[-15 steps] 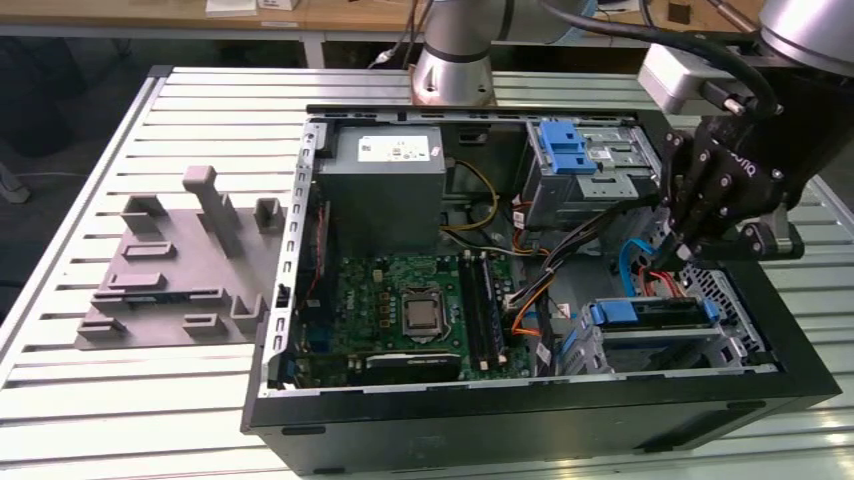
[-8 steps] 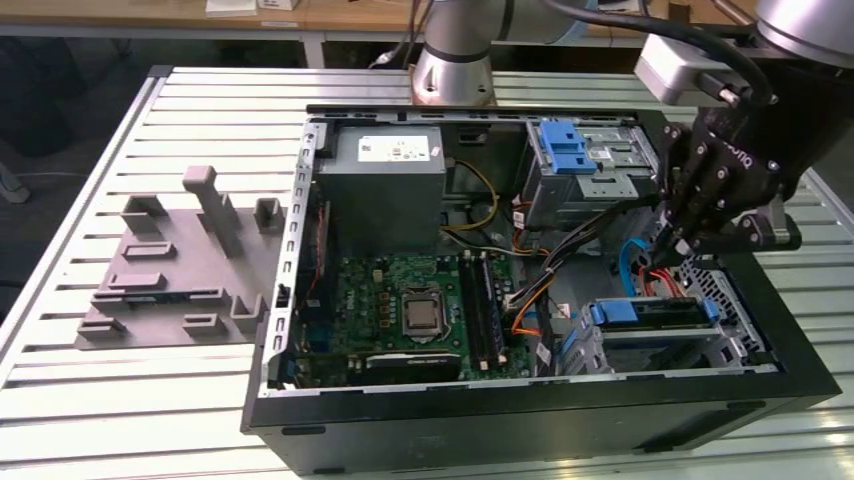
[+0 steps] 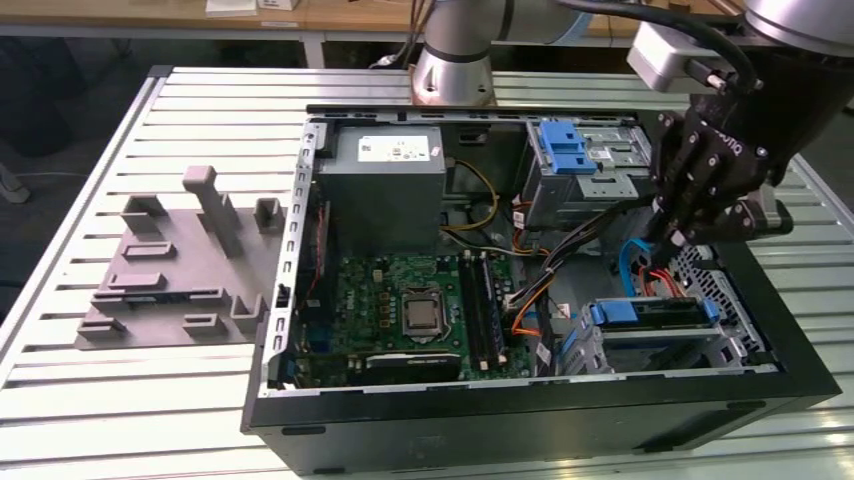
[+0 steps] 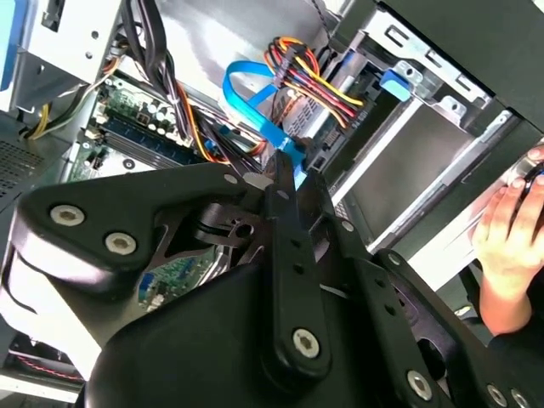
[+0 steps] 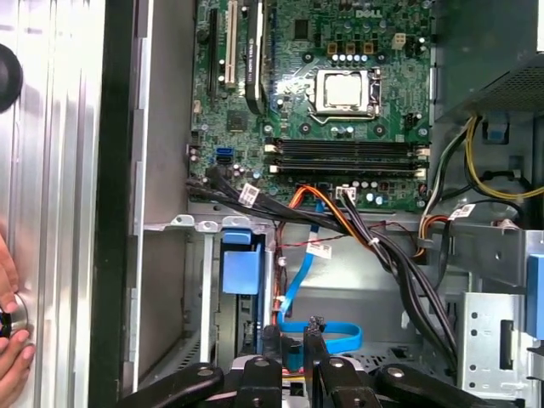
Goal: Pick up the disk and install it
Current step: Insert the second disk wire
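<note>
The disk (image 3: 651, 312), framed by its blue bracket, sits in the drive bay (image 3: 694, 350) at the exterior view's lower right corner of the open computer case. In the first wrist view its blue bracket (image 5: 238, 265) stands in the bay slot. My gripper (image 3: 671, 238) hangs above the cables beside the bay, apart from the disk. Its fingers stand a narrow gap apart with nothing held. A flat blue cable (image 5: 333, 331) loops right behind that gap (image 5: 292, 342). In the second wrist view the same blue cable (image 4: 251, 93) runs down to my gripper (image 4: 296, 170).
The case holds a green motherboard (image 3: 414, 310), a grey metal box (image 3: 387, 190) and an upper cage with a blue latch (image 3: 574, 150). Black, orange and yellow wires (image 5: 382, 255) cross beside the bay. A grey fixture (image 3: 174, 260) lies outside the case. A person's hand (image 4: 510, 229) rests nearby.
</note>
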Controlling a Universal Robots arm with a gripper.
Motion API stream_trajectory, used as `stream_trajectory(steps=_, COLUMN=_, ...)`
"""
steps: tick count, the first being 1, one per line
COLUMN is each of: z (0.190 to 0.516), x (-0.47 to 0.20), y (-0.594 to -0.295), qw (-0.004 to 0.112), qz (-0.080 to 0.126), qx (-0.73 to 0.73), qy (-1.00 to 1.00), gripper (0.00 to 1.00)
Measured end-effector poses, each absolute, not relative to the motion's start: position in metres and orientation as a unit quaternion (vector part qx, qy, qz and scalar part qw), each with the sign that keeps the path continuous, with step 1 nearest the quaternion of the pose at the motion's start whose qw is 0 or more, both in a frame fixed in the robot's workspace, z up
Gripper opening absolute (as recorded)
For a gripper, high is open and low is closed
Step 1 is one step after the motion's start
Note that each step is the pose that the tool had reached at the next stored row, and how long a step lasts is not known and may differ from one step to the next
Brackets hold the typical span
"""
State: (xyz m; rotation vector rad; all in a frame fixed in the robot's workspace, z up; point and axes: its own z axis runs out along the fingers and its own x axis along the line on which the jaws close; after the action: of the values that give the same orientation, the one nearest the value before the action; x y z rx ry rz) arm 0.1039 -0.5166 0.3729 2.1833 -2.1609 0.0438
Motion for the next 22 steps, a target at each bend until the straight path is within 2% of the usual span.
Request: stream_trajectory(steps=22, z=0.361, x=0.104, y=-0.515, qw=0.037, qz=0.017, qx=0.71, qy=-0.703, gripper=0.24)
